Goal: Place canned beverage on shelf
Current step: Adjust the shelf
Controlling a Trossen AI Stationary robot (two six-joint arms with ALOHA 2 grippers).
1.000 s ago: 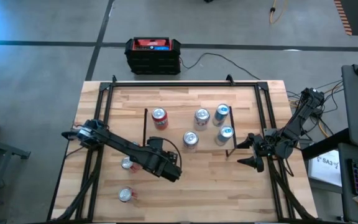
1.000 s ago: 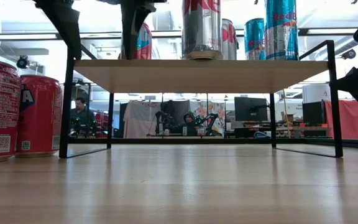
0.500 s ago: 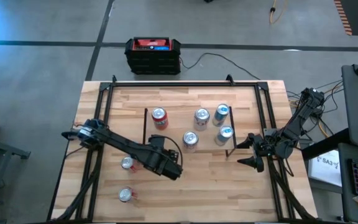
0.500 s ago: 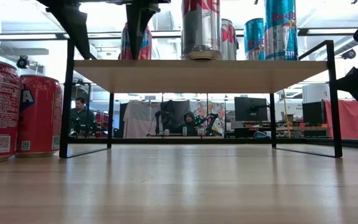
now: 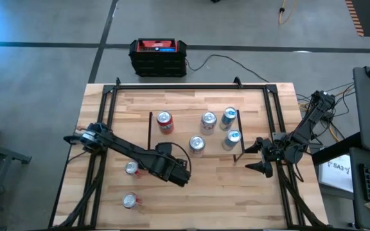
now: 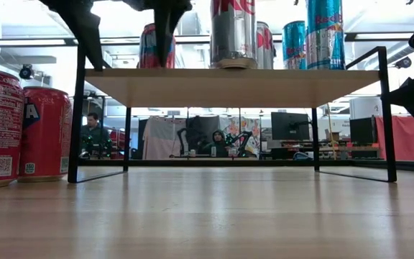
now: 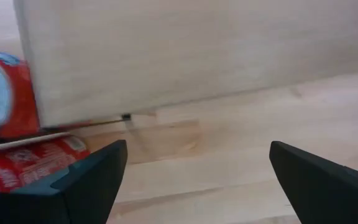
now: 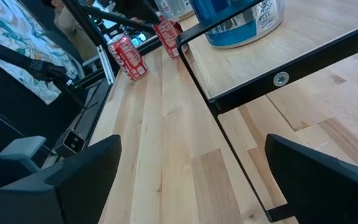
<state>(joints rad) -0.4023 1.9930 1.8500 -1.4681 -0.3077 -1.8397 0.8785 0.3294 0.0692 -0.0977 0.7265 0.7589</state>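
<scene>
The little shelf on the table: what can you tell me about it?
The shelf is a low rectangular board of pale wood on thin black metal legs, standing level on the wooden table. Five cans stand upright on it: one red, the rest silver or blue. From table height, the space beneath is open. The left hand hovers by its near edge, open and empty.

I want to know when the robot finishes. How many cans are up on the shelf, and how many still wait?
Done: five cans stand on the shelf, one red and four silver or blue, like this one.

In hand: nothing. The left end effector is open and empty near the shelf's front edge; the right end effector waits open beside it.

Left: two red cans on the table.
</scene>
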